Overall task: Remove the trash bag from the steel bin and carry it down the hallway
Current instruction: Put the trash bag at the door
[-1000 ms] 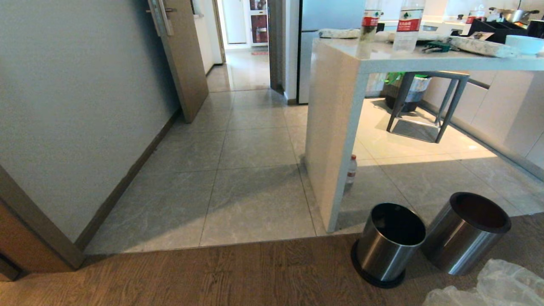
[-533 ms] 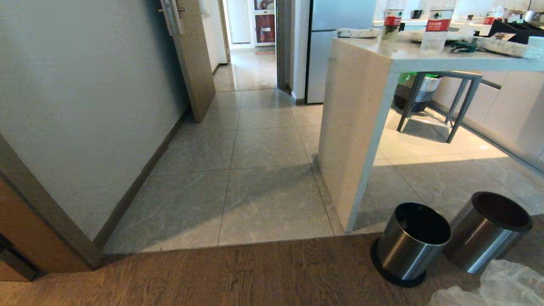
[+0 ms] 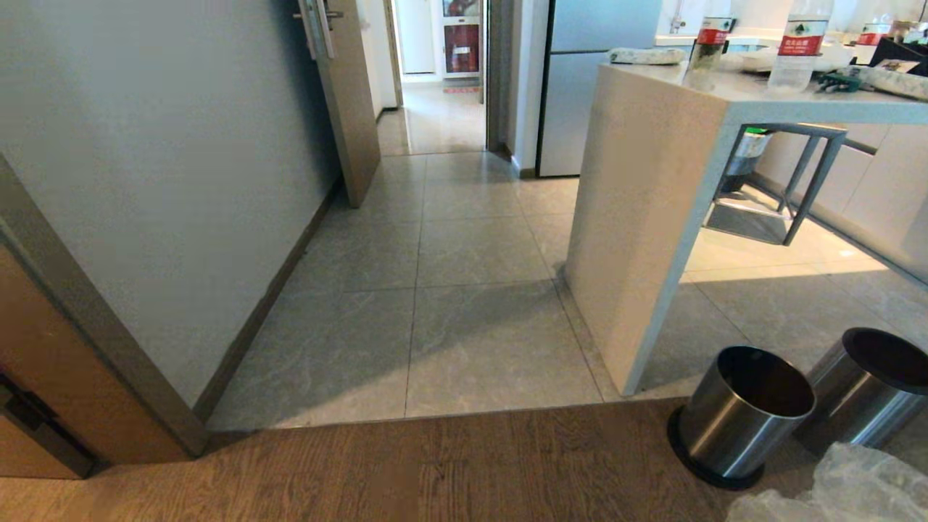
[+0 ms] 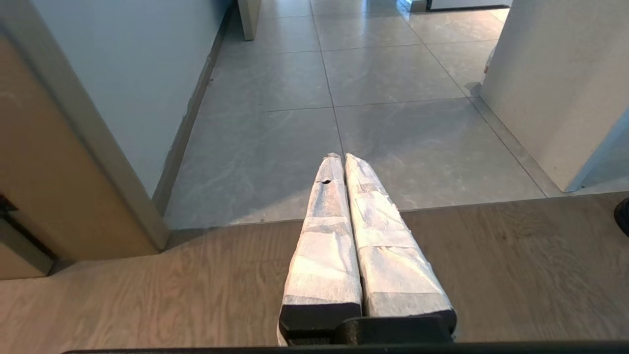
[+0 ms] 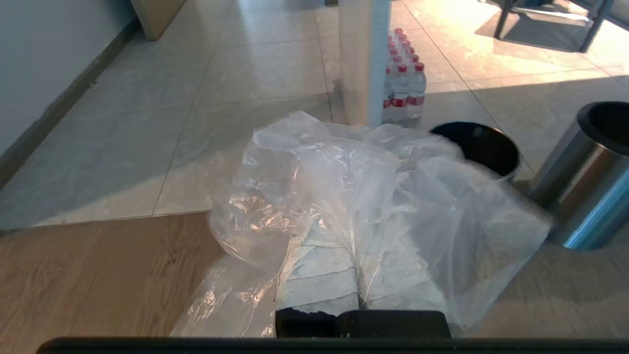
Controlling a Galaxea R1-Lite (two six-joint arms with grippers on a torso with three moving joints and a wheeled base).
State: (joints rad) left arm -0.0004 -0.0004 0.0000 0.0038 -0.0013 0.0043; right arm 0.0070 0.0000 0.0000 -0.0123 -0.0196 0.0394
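Grasping the trash bag (image 5: 344,196), right gripper (image 5: 361,275) jaws clenched; left gripper (image 4: 343,157) clenched, empty.

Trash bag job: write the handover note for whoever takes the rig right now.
Right pincer: shut on the trash bag, which drapes over its fingers, above the wood floor.
Left pincer: shut, empty, parked low and pointing at the hallway.
Steel bin: on the wood floor at the tile edge, bag out; its steel sleeve stands beside it.
Done: bag removed from the bin.
Left: carry it over the grey tiles, between the wall and the counter, towards the open door.
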